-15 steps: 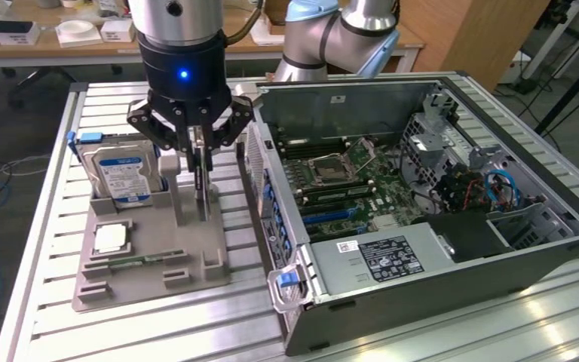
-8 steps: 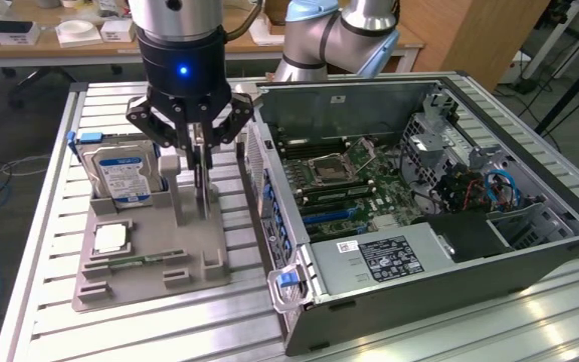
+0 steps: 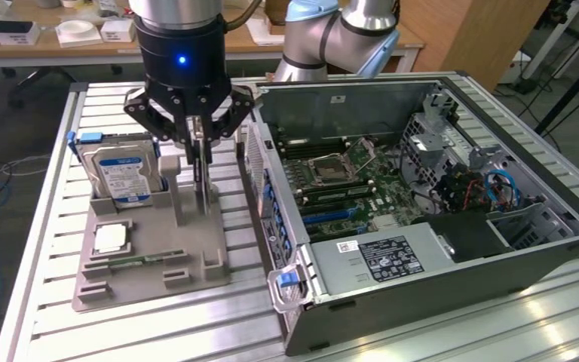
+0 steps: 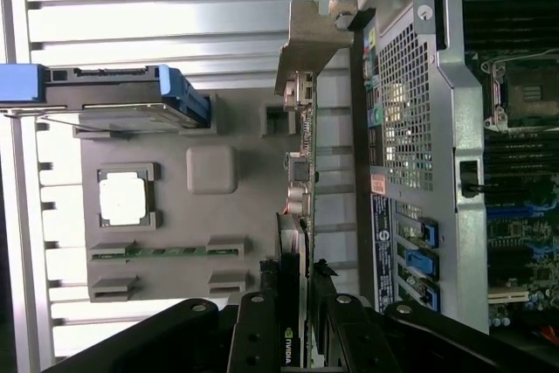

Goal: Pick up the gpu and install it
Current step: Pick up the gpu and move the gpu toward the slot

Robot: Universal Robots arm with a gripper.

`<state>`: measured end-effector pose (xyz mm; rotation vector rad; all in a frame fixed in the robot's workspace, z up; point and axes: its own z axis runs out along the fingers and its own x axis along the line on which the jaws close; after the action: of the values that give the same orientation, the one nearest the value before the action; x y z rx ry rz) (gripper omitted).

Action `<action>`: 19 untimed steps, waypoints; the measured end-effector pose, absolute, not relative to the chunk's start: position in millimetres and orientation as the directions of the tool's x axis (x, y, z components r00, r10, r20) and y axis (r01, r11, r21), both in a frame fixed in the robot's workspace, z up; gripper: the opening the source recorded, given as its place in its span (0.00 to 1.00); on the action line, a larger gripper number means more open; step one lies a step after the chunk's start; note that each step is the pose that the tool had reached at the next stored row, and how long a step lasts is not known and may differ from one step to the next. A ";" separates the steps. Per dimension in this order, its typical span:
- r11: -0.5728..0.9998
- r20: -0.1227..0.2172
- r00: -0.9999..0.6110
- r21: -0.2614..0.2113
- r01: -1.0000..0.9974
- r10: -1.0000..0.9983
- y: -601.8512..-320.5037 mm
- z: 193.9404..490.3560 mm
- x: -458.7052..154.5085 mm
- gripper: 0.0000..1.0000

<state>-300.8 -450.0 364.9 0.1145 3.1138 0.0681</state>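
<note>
The arm's black gripper hangs over the grey parts tray, its jaws closed on the top edge of the gpu. The thin dark card stands upright and edge-on above the tray's side nearest the computer. Its lower end is level with a tray post, and it cannot be told whether the card has cleared its slot. In the wrist view the pale metal bracket shows at the card's far end.

The tray lies on the slatted metal desk, toward the desk's edge on the exterior view's left. On the tray, a silver hard drive with a blue-and-white label stands upright in a blue caddy at the far corner, just beside the gripper. A square processor chip lies flat in a pocket nearer the front, and 1 green memory stick lies along a slot beside it.

An open tower computer case lies on its side on the exterior view's right half of the desk, close beside the tray. Its perforated rear wall, lined with blue slot clips, stands between the card and the motherboard. A grey power supply with a white label fills the case's near corner.
</note>
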 end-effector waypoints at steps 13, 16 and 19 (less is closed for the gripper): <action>0.996 -0.023 -0.997 0.045 0.073 0.074 -450.0 379.9 -300.8 0.26; 0.996 -0.023 -0.997 0.045 0.073 0.074 -450.0 383.9 -300.8 0.26; 0.996 -0.023 -0.997 0.045 0.073 0.074 -450.0 390.3 -300.8 0.26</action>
<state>-300.8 -450.0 390.3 0.1145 3.1138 0.0682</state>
